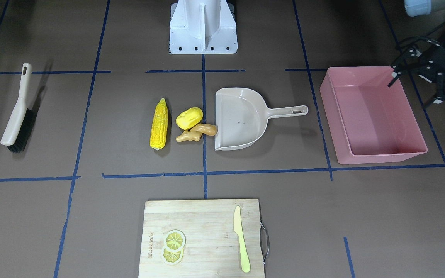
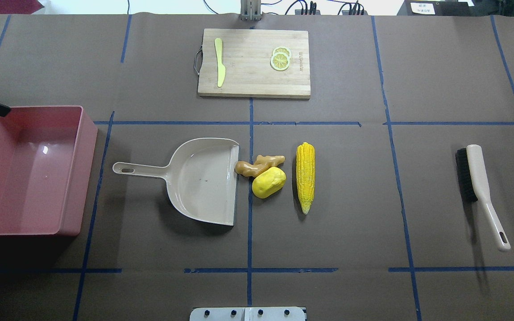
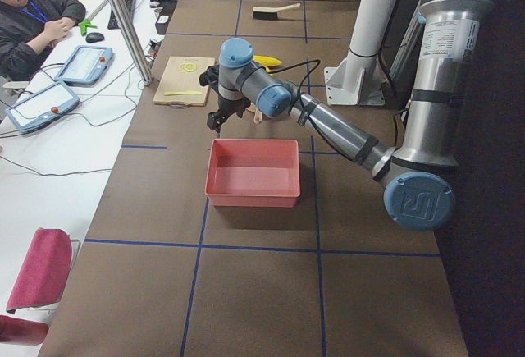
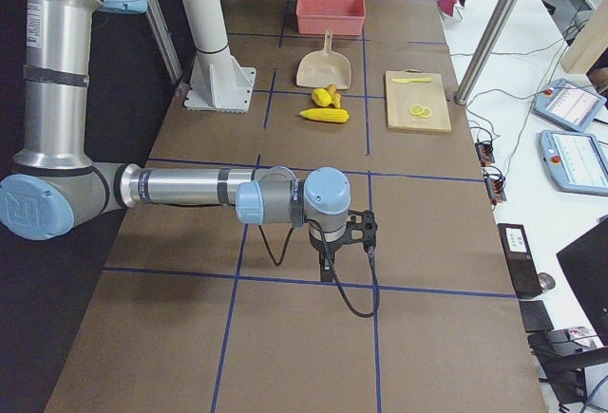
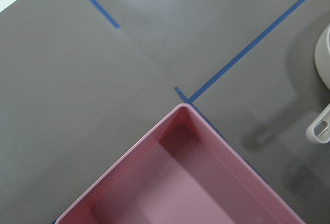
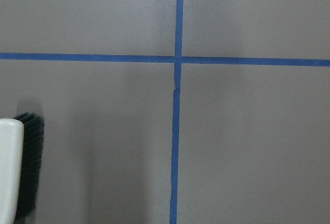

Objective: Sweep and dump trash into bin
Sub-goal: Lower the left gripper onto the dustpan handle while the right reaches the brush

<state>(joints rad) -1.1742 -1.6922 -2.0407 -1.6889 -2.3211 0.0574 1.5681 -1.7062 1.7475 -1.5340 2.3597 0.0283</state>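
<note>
The beige dustpan (image 2: 203,183) lies at the middle of the table, its open mouth turned to the robot's right. The tan-brown ginger root (image 2: 257,166) touches the lip of that mouth, and the rounded yellow lump (image 2: 268,182) rests against the ginger. The long yellow corn cob (image 2: 305,177) lies just beyond them, parallel to the dustpan's mouth edge.

Past the end of the dustpan's handle, on the robot's left, stands the pink bin (image 2: 88,174), with none of the toy foods in it. The hand brush (image 2: 478,178) lies well apart from the dustpan on the opposite side.

Across from the dustpan, away from the robot, is a bamboo cutting board (image 2: 252,80). It carries a pale yellow-green knife (image 2: 219,67), two lemon slices (image 2: 280,59) and a line of burned-in lettering too small to read. A blue joint cap (image 3: 418,203) on the left arm bears a blue UR mark.

The left gripper (image 1: 416,91) hangs by the bin's rim with its fingers spread wide, holding nothing. The right gripper (image 4: 328,269) points down at the table far from the dustpan. Its fingers stand wide open.
</note>
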